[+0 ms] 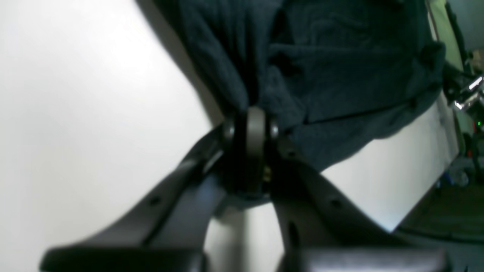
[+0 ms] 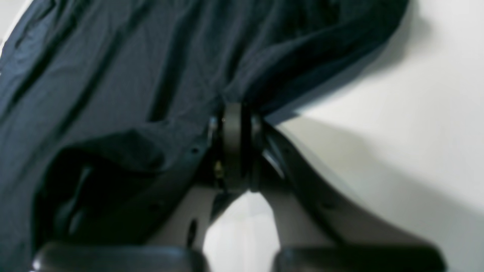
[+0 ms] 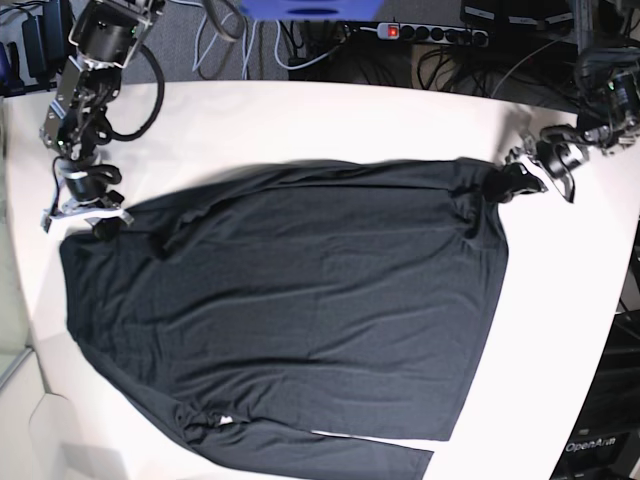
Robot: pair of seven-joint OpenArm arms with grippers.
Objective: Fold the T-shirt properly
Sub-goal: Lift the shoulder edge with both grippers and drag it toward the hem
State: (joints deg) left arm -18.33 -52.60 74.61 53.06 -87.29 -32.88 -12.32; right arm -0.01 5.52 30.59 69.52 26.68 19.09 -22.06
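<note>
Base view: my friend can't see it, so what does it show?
A big black T-shirt lies spread on a white table. The left gripper and right gripper each pinch a far corner of it, jaws shut.

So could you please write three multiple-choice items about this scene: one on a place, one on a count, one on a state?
1. Where does the white tag of the T-shirt lie in the base view?
A. near the bottom edge
B. at the top by the power strip
C. under the right gripper

2. How many grippers hold the fabric?
A. none
B. one
C. two

3. How does the T-shirt lie?
A. rolled into a ball
B. spread out on the white table
C. hanging off the table

Key: 1 A, the tag shows low in the picture; 2 C, the left gripper and the right gripper each pinch cloth between the fingers; 3 B, it lies spread across the tabletop.
</note>
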